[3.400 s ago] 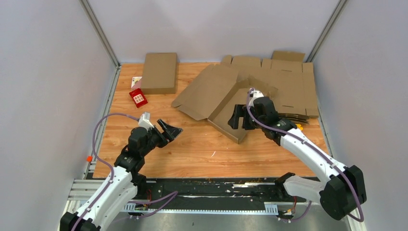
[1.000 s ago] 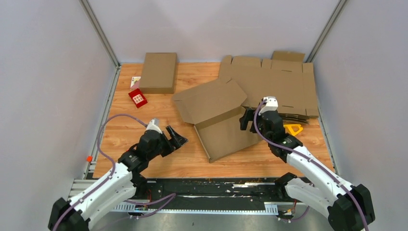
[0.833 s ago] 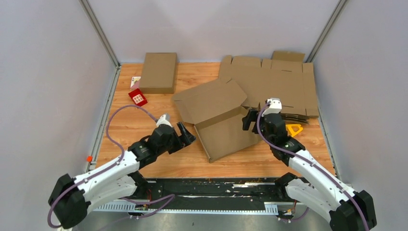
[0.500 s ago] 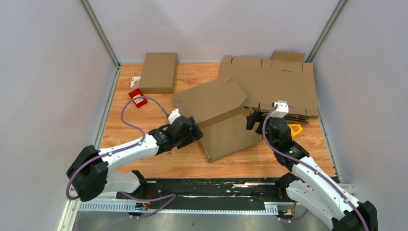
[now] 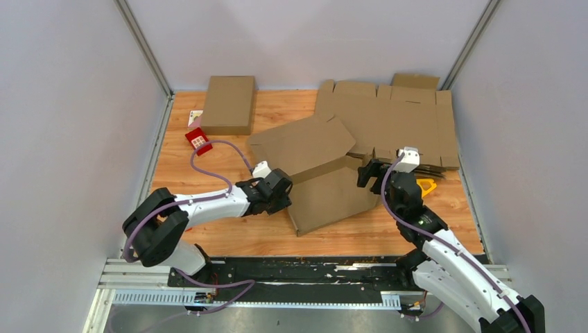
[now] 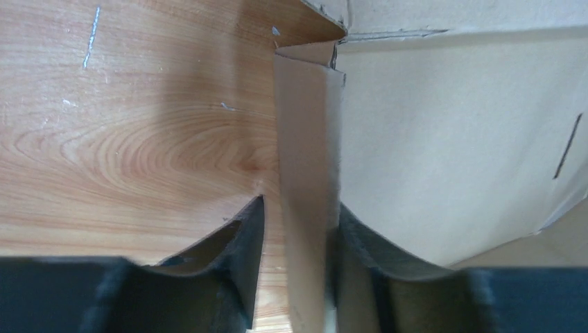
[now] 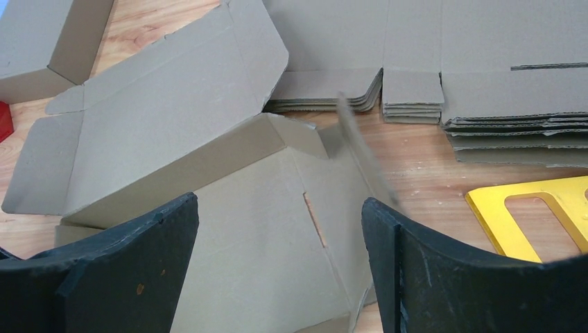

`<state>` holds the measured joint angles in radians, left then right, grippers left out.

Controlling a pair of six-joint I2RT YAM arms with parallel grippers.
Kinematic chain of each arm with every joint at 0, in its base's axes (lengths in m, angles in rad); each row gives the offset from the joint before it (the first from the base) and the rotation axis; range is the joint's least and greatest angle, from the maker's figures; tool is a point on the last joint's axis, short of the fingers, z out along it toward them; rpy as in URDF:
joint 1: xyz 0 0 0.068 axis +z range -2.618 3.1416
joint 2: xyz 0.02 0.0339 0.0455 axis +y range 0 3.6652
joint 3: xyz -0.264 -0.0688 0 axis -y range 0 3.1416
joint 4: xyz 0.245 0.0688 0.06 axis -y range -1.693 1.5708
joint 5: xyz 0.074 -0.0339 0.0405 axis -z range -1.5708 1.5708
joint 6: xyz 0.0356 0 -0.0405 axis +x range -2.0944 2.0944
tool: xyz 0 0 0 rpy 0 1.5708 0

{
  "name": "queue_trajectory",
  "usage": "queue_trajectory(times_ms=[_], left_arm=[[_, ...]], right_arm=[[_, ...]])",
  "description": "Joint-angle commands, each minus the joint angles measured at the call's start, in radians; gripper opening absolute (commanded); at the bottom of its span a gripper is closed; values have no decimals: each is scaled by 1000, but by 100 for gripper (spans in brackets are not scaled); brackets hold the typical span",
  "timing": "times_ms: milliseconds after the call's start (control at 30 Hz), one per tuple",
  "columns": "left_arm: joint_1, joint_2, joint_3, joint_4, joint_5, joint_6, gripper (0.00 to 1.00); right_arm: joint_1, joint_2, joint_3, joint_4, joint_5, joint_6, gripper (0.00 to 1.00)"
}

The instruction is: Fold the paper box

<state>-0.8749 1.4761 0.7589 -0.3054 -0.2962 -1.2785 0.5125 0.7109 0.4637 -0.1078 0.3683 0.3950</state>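
Note:
The paper box (image 5: 326, 187) lies part-folded in the middle of the table, its lid panel (image 5: 301, 142) raised toward the back. My left gripper (image 5: 283, 198) reaches to the box's left edge. In the left wrist view, an upright side flap (image 6: 305, 139) stands between its fingers. The right finger touches the flap, while a thin gap shows beside the left finger (image 6: 246, 243). My right gripper (image 5: 367, 172) hovers open over the box's right end. The right wrist view shows the box floor (image 7: 263, 236) beneath its jaws (image 7: 279, 201), with nothing held.
A thick pile of flat brown blanks (image 5: 409, 125) fills the back right. A closed brown box (image 5: 230, 104) sits at the back left with a red card (image 5: 198, 141) beside it. A yellow tool (image 5: 423, 186) lies right of the paper box.
My left arm swung right from the bare wood to the box's left edge, and its jaws narrowed around the side flap. The right gripper drew back slightly to the right, staying open.

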Motion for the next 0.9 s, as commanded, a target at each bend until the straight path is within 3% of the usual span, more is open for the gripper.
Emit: queue_trajectory(times_ms=[0, 33, 133, 333, 600, 867], left_arm=[[-6, -16, 42, -4, -41, 7, 38], [-6, -25, 48, -20, -55, 9, 28], [-6, -75, 78, -103, -134, 23, 15], [17, -231, 131, -218, -263, 72, 0], [115, -472, 137, -331, -266, 297, 0], [132, -643, 64, -460, -226, 560, 0]], right_arm=[[-4, -25, -13, 49, 20, 22, 87], [-3, -26, -15, 49, 21, 21, 87], [-3, -25, -15, 48, 24, 21, 87], [-3, -36, -15, 40, 29, 22, 87], [-3, -92, -33, 46, 41, 22, 86], [-4, -94, -47, 70, 24, 18, 85]])
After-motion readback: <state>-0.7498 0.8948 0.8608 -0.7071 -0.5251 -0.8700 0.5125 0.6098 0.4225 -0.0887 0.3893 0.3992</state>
